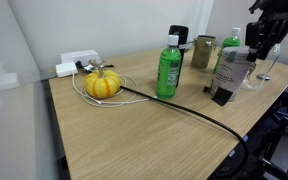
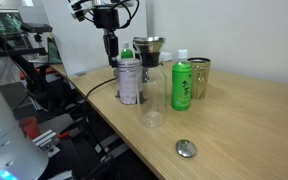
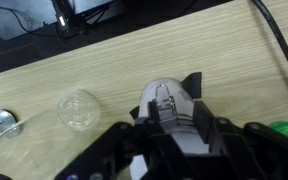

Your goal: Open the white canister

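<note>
The white canister (image 1: 229, 72) (image 2: 129, 82) is a pale silvery cylinder with dark printing down its side. It stands upright on the wooden table (image 2: 249, 125). A lid with a metal clasp sits on its top end.

A clear glass carafe (image 2: 152, 106) (image 3: 81, 108) stands upright just beside the canister. A little farther from the jaws are the green bottle (image 1: 168, 68) (image 2: 182, 85) and the olive-gold tin (image 1: 203, 51) (image 2: 199, 76), close together. What any of these holds cannot be told. A round grey metal disc (image 2: 187, 148) (image 3: 4, 122) lies flat on the table, well apart from the jaws, beyond the carafe.

The gripper (image 1: 261, 47) (image 2: 111, 54) hangs fingers-down. In both exterior views the canister is just to one side of the jaws and mostly below them, with its upper end about level with the fingertips. Whether they touch it is unclear. The jaws are partly spread.
</note>
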